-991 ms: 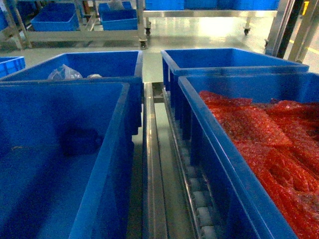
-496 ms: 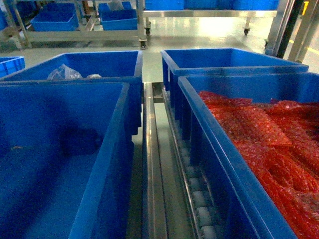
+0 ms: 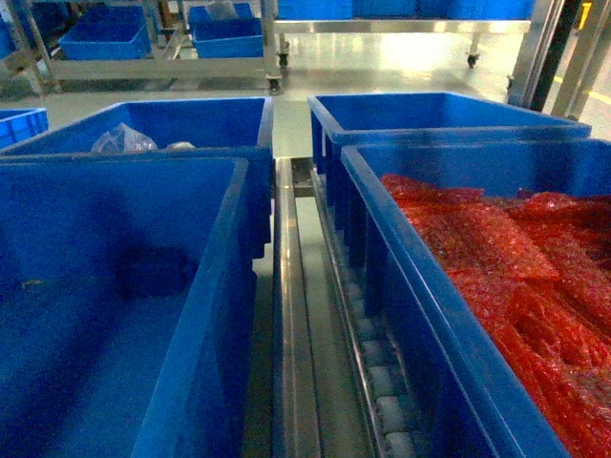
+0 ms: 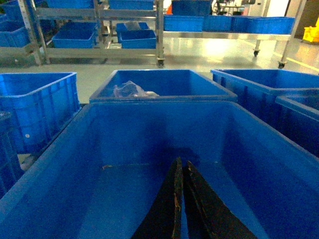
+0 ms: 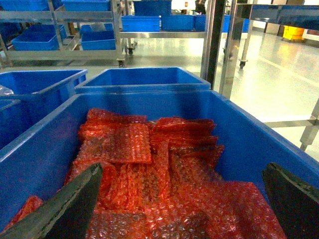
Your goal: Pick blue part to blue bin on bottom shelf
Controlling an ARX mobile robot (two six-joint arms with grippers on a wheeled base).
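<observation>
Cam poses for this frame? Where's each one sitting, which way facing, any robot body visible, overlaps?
Head: on the robot, slanting down along the roller rail between a near-left bin with a dark blue part in it and a bin of red bubble-wrap packs; no robot body shows.
Left wrist: over the bin with the dark blue part, facing forward; left gripper fingers together, holding nothing visible.
Right wrist: over the red packs, facing forward; right gripper fingers spread wide.
Shared: head and left wrist both show the far bin with a clear plastic bag.

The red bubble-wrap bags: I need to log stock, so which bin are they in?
The red bubble-wrap bags fill the near blue bin on the head view's right, under the open right gripper.
</observation>
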